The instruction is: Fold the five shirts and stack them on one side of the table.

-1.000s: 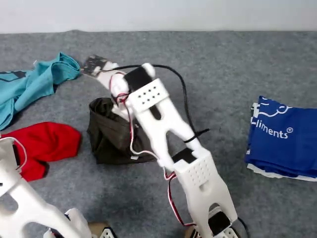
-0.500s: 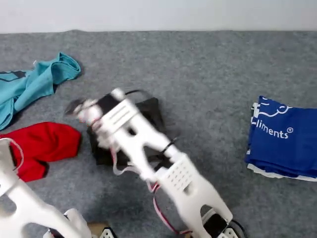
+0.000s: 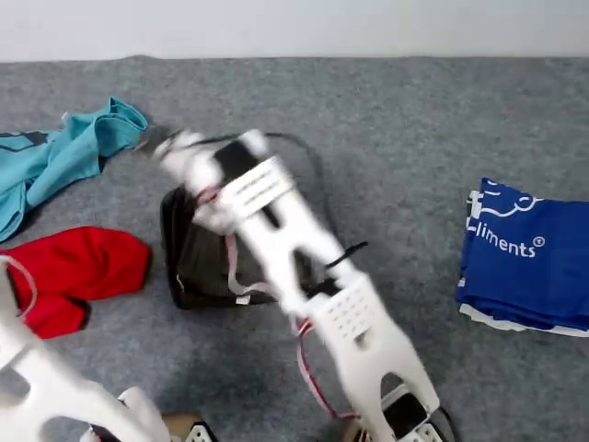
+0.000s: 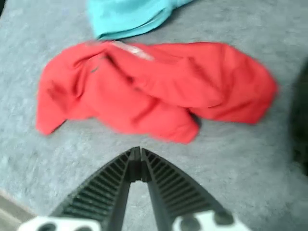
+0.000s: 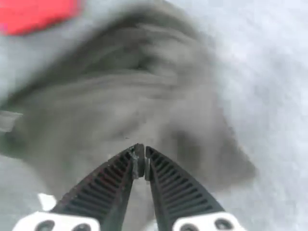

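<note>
A dark olive shirt (image 3: pixel 195 253) lies roughly folded left of the table's middle. My right gripper (image 3: pixel 158 143) hovers over it. The teal shirt (image 3: pixel 55 157) is crumpled at the far left. In the right wrist view the right gripper (image 5: pixel 140 151) is shut with nothing between its tips, and the dark shirt (image 5: pixel 120 106) lies blurred beneath. A crumpled red shirt (image 3: pixel 78 267) sits at the left. My left gripper (image 4: pixel 140 153) is shut and empty, just short of the red shirt (image 4: pixel 154 91). A folded blue shirt (image 3: pixel 525 253) rests on a white one at the right edge.
The grey carpeted table (image 3: pixel 414 129) has open room across its middle and far right. The right arm's white links and cables (image 3: pixel 313 276) cross over the dark shirt. The left arm's base link (image 3: pixel 41 378) stands at the near left corner.
The right arm swung toward the near left over the dark shirt, then back toward the teal shirt. The dark shirt shifted and lies flatter. The left arm barely moved.
</note>
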`<state>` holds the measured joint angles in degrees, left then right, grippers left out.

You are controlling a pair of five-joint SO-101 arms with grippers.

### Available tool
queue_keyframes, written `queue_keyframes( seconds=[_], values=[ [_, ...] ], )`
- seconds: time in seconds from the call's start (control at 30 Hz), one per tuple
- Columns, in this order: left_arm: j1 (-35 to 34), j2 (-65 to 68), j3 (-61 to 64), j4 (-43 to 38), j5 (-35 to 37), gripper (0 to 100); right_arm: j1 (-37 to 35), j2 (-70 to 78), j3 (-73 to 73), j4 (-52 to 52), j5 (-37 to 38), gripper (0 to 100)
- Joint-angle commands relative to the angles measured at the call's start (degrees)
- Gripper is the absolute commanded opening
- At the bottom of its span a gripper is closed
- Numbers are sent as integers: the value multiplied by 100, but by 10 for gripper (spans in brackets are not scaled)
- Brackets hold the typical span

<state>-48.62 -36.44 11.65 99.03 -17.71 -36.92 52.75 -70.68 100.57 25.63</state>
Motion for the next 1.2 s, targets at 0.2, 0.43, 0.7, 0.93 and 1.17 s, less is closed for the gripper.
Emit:
queue_keyframes(
  seconds=[0.2, 0.43, 0.7, 0.93, 1.17],
  values=[
    [3130, 202, 462, -413, 422, 8, 971, 84, -290, -66, 26, 11],
    [4475, 1486, 857, -1257, 510, 9, 1007, 620, -264, -804, 9, 10],
    [5108, 2945, 866, -1407, 510, 9, 1033, 1174, -299, -1007, 0, 10],
    [5055, 3771, 892, -1371, 466, 9, 1314, 1385, -299, -1200, 0, 10],
    [5046, 4290, 963, -1389, 457, 8, 1499, 1376, -299, -1235, -9, 10]
  ],
)
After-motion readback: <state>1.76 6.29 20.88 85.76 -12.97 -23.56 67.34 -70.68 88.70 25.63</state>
